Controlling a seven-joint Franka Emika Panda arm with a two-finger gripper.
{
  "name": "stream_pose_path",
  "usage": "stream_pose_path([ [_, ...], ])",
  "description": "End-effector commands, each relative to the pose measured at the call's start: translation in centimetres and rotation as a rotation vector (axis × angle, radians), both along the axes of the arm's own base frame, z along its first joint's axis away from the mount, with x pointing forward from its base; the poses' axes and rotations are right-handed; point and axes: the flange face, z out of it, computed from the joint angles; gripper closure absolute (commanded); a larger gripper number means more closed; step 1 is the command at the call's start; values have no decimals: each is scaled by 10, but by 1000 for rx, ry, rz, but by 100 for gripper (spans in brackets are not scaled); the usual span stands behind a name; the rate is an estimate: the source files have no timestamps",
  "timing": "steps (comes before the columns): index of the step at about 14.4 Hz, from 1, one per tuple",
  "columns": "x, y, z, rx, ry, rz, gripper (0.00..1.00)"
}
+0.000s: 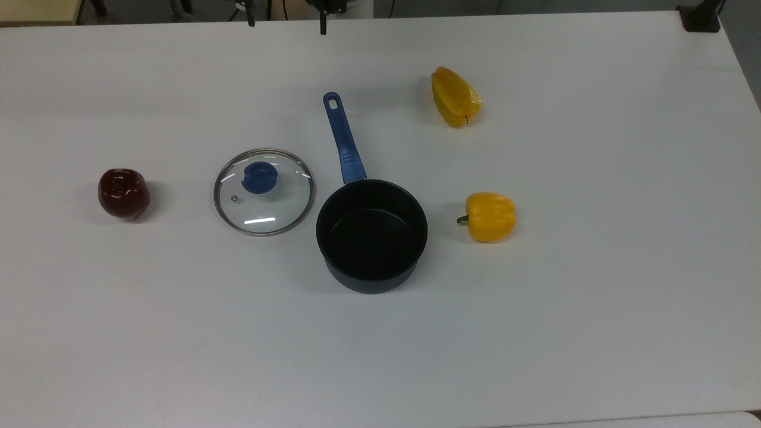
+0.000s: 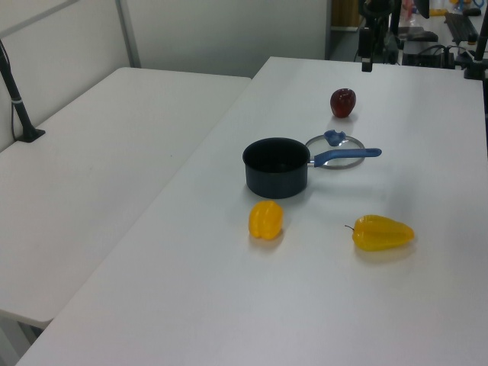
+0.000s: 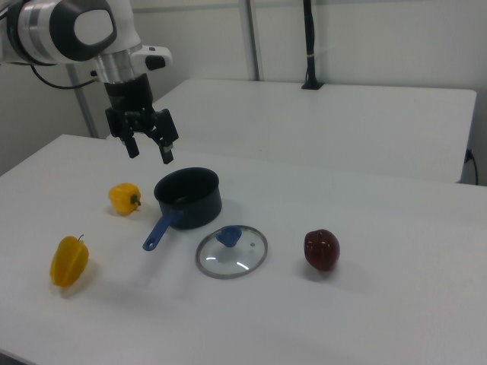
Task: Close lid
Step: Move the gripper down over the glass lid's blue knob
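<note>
Top view: one lid [image 1: 263, 191] lies flat on the white worktop [image 1: 594, 297], left of the frame's centre, with its blue knob facing up. Just to the top view's right of it stands one dark saucepan [image 1: 371, 235], open, its blue handle [image 1: 343, 138] running toward the upper edge of the frame; lid and pan sit close but apart. There are two yellow peppers: one [image 1: 489, 216] right of the pan at mid-frame, the other [image 1: 455, 97] higher up, toward the upper right. One dark red apple [image 1: 123, 193] rests at the left of the frame, well apart from the lid.

Left view: the same count holds, one lid [image 2: 336, 149], one pan [image 2: 277, 166], two yellow peppers [image 2: 266, 219] [image 2: 383, 232] in the lower middle and one red apple [image 2: 343, 102] in the upper right. The lid sits behind the pan's handle, partly hidden by it.

Right view: the end effector [image 3: 148, 148] hangs in the upper left of the frame, above the worktop and well away from the pan [image 3: 188, 198], its two fingers spread apart and holding nothing. The lid [image 3: 232, 252] lies on the worktop near the frame's centre, lower and to the right view's right of the end effector, well apart from it. The red apple [image 3: 322, 249] sits right of the lid; both yellow peppers [image 3: 125, 198] [image 3: 68, 261] sit at the left.
</note>
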Motion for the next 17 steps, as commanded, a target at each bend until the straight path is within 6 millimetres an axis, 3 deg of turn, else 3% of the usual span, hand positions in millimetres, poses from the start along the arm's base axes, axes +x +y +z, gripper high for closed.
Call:
stream_pose_path([
  [1, -4, -3, 6, -5, -26, -10, 0],
  [6, -4, -15, 8, 5, -30, -34, 0],
  [9, -4, -37, -2, 8, -35, -55, 0],
  [11, -3, -52, -31, 8, -66, -31, 0],
  [17, -2, -64, -115, 11, -90, -5, 0],
])
